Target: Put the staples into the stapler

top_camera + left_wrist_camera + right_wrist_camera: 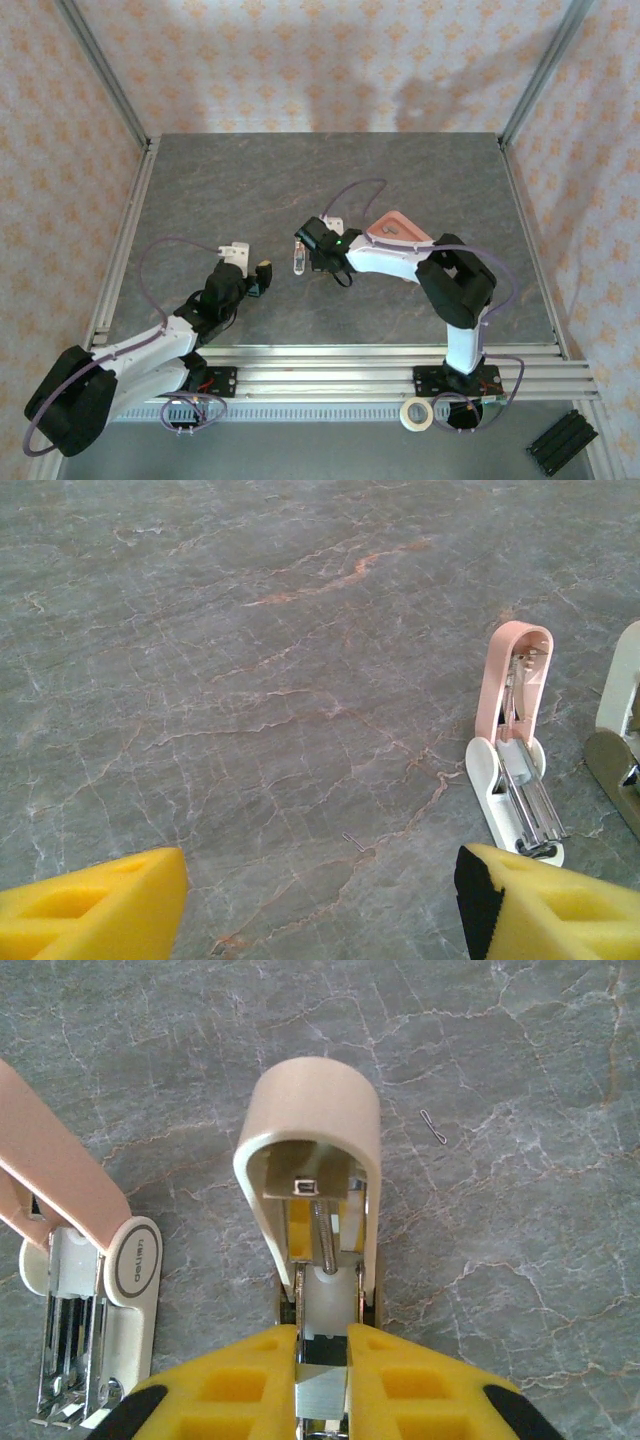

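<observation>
Two staplers are out on the table (520, 1260). The right hand (322, 1345) is pinched narrow on a small silver strip of staples, with its yellow fingers (230, 1385) pressed to either side of it over the cream stapler's open magazine. That stapler's cap is swung up and shows a spring rod in the channel beneath.

At 8 o'clock from it in the right wrist view lies the pink stapler (60, 1170). It is flat on the table with its pink arm hinged open and its steel magazine bare. Whether any staples sit in that magazine I cannot tell.

At 2 o'clock from the cream stapler a tiny bent wire (432, 1127) rests alone, touching nothing.

The left hand (320, 880) stands wide and holds nothing, touching nothing that can be seen. In the left wrist view the pink stapler is at 2 o'clock from it, and the tiny bent wire lies just ahead at 12 o'clock.
</observation>
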Robot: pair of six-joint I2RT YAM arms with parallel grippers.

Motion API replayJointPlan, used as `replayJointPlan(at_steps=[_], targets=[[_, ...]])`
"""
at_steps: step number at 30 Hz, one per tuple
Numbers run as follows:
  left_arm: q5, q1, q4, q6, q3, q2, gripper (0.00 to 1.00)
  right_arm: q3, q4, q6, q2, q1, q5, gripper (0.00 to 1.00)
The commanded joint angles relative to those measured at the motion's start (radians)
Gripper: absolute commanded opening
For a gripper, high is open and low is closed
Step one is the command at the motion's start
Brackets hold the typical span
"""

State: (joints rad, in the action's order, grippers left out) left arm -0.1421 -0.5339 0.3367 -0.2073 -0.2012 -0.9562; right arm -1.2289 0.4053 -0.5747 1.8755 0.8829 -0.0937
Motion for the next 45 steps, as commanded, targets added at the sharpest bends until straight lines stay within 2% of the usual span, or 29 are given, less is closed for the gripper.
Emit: replayJointPlan(at_steps=[1, 14, 45], targets=[[-0.013, 0.008, 0.051, 0.005, -0.025, -0.017, 0.72, -0.012, 0.031, -0.004, -0.004, 0.005, -0.031, 0.17], [0.007, 0.008, 0.060, -0.003, -0.038, -0.041, 0.71, 0.014, 0.009, 0.010, -0.062, 0.005, -0.049, 0.17], [0.003, 0.008, 0.044, 0.008, -0.046, -0.039, 0.71, 0.006, 0.056, 0.017, 0.012, 0.005, -0.022, 0.17]])
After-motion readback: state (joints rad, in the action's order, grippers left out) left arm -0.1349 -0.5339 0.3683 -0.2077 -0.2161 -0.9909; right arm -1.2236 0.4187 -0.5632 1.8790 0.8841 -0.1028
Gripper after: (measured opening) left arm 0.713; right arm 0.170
